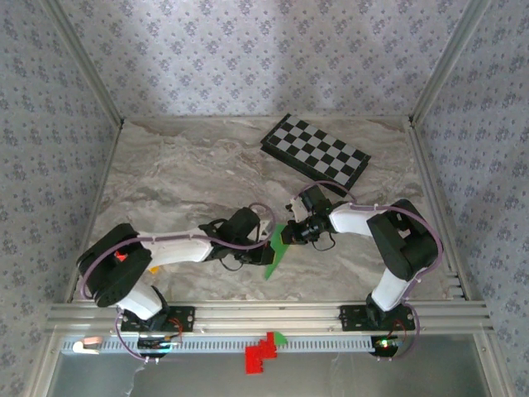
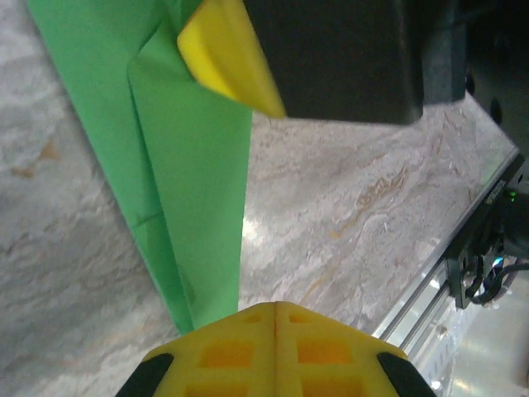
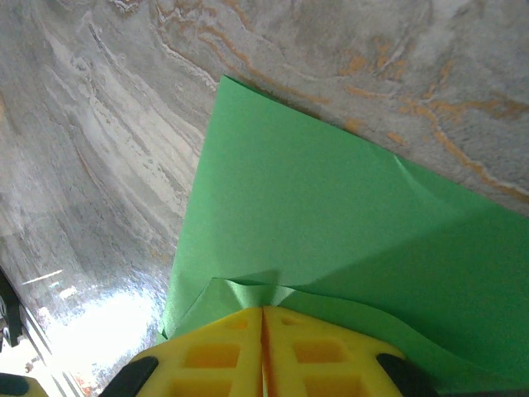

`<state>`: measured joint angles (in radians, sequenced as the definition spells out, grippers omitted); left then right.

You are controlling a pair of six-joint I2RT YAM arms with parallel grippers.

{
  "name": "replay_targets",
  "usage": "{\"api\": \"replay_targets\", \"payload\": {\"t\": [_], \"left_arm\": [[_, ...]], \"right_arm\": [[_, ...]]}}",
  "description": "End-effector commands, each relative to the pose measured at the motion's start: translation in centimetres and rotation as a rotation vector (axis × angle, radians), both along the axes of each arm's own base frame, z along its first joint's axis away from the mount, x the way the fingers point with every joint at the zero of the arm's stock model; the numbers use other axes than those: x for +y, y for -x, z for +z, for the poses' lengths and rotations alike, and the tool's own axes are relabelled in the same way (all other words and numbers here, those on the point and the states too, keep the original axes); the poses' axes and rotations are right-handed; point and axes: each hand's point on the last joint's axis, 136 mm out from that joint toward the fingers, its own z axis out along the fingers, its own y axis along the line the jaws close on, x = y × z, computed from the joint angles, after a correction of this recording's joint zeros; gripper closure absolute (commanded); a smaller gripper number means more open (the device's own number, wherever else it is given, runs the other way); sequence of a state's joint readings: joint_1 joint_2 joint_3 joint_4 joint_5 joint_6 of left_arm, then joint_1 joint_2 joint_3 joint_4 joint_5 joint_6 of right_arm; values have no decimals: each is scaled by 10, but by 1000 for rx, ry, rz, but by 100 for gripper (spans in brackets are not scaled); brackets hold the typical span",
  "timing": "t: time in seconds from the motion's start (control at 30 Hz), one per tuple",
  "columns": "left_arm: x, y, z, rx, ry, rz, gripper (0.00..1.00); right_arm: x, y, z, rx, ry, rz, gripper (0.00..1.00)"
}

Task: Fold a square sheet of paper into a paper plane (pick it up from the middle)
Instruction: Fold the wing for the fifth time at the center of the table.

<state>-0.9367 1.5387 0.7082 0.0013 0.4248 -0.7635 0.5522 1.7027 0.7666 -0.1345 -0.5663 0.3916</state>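
Note:
The green paper plane (image 1: 275,255) lies on the marble table as a narrow, pointed, layered fold between the two arms. My right gripper (image 1: 291,233) comes in from the right. In the right wrist view its yellow fingers (image 3: 263,308) are shut on a small puckered ridge of the paper plane (image 3: 331,207). My left gripper (image 1: 266,238) is at the plane's left side. In the left wrist view it (image 2: 274,304) is shut, nothing shows in its seam, and the paper plane (image 2: 190,165) runs under its left finger. The right gripper's yellow fingertip (image 2: 227,58) rests on the paper.
A black-and-white checkerboard (image 1: 318,150) lies at the back right of the table. An aluminium rail (image 1: 264,314) runs along the near edge, with a red block (image 1: 260,354) and a tiny green piece (image 1: 281,337) beyond it. Patterned walls close three sides.

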Motion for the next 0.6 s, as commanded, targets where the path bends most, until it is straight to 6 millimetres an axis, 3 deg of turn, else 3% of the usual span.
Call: {"api": "replay_targets", "payload": {"t": [0.0,0.17,0.33,0.57], "left_arm": [[-10,-9,-3,-12,-6,1,94],[-11,-10,-24,18,-42,-1,95],[1,-3,-46,50,-93,12,95],[28,10,-75,87,-184,42,96]], "right_arm": [[-46,31,-55,125,254,-37,89],[-44,31,-55,125,248,-36,89],[-39,27,-47,118,228,-33,88],[-16,13,-3,73,85,-35,84]]}}
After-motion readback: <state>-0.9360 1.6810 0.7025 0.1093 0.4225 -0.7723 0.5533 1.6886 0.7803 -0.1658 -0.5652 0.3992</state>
